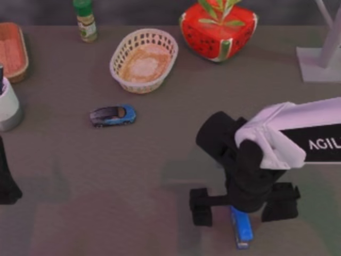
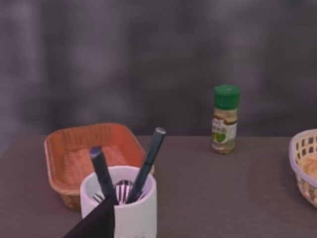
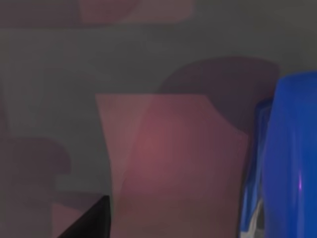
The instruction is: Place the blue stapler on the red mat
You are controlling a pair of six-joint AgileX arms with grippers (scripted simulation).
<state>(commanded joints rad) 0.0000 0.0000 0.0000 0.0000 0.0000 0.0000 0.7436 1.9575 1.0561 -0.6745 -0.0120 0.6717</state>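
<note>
Toy car [image 1: 112,115], basket [image 1: 144,60] upper left | right gripper [image 1: 242,210] above stapler [image 1: 241,227], lower right, grip: cannot tell | stapler bright blue, mostly hidden | left arm [image 1: 7,184] parked left edge

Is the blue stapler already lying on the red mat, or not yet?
Not yet. The blue stapler sits under the right gripper on the grey table near the front edge; no bright red mat appears beneath it.

A rendered tabletop test scene: a plain grey-brown worktop [image 1: 160,160] strewn with household oddments, a white woven basket [image 1: 144,60] at 12 o'clock, a green-capped seasoning bottle [image 1: 85,20] at 11 o'clock.
</note>
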